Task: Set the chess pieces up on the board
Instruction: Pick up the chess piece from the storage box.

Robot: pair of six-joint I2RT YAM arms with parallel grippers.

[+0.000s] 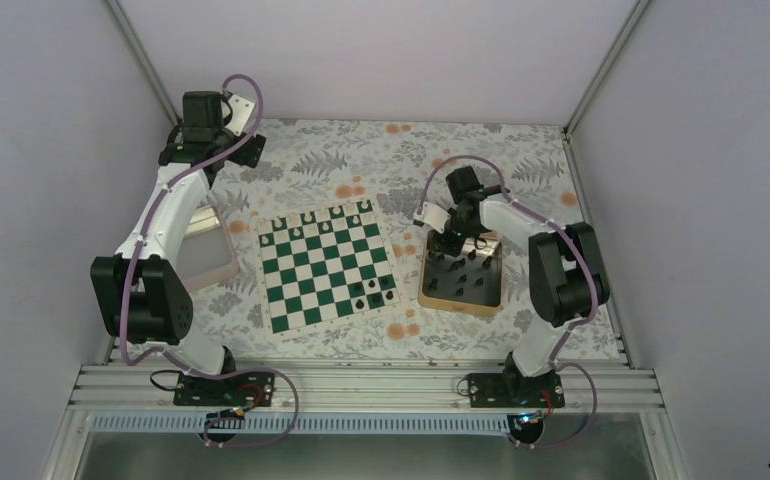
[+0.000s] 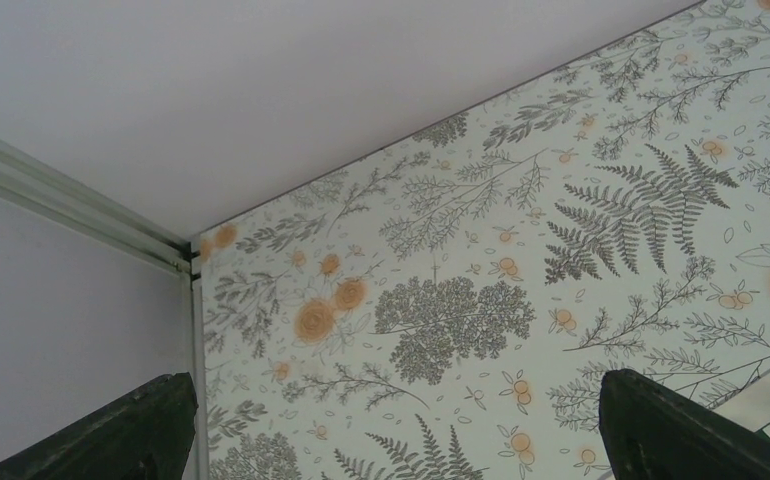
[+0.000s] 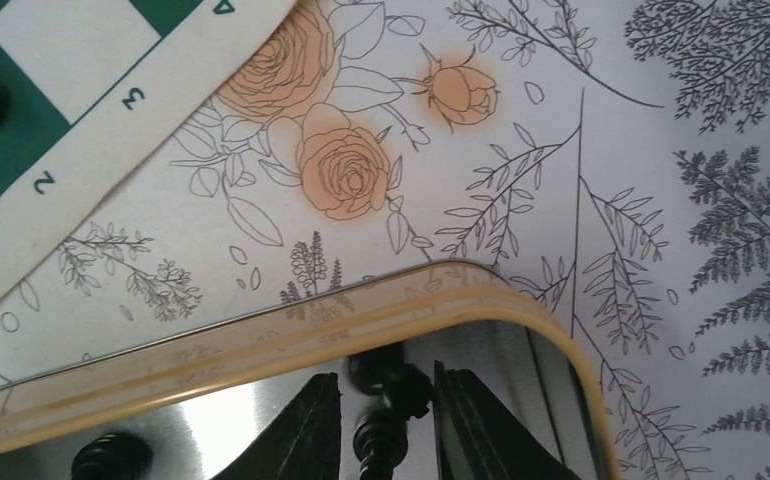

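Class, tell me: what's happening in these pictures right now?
The right gripper is down in the gold tray, straddling a black piece; whether it grips cannot be told. More black pieces lie in the tray, a few stand at the board's near right corner, white figures along its far side. The left gripper hangs open at far left.

Top: overhead, whole table (image 1: 361, 160). Left wrist: raised, toward far corner. Right wrist: close over tray (image 3: 261, 345), board (image 3: 91, 150) edge.
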